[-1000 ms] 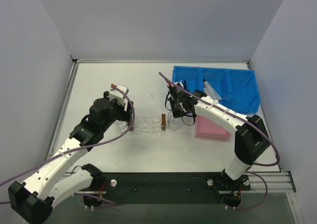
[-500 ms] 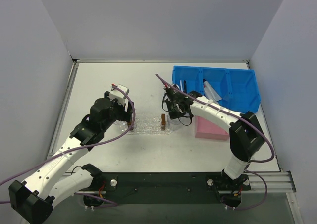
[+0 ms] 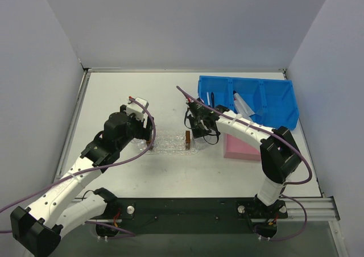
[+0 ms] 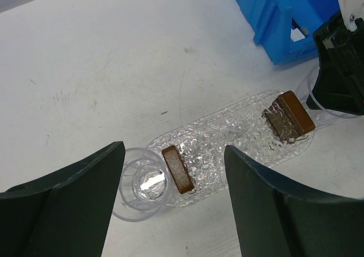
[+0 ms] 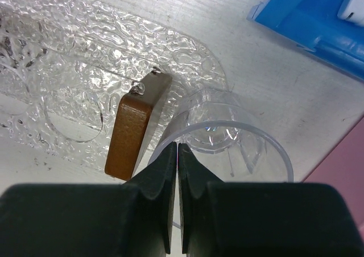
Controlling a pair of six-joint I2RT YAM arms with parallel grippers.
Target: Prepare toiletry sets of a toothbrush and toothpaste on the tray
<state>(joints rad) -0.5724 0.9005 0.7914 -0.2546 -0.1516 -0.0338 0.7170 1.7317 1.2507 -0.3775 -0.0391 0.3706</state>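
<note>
The right fingers (image 5: 156,180) were pressed together on the rim of a clear cup (image 5: 227,137) at the right end of the tray (image 4: 227,133), beside a brown block (image 5: 133,129). The left fingers (image 4: 74,200) hung spread wide above the tray's other end, holding nothing. No set lay on the tray: the toothpaste (image 3: 243,104) sat in the blue bin (image 3: 273,106) and the toothbrush could not be made out, so after placing this cup the right fingers would need to let go and reach into the bin.

The left claw (image 4: 173,154) gapes wide; the right claw (image 5: 177,150) is pinched closed.
</note>
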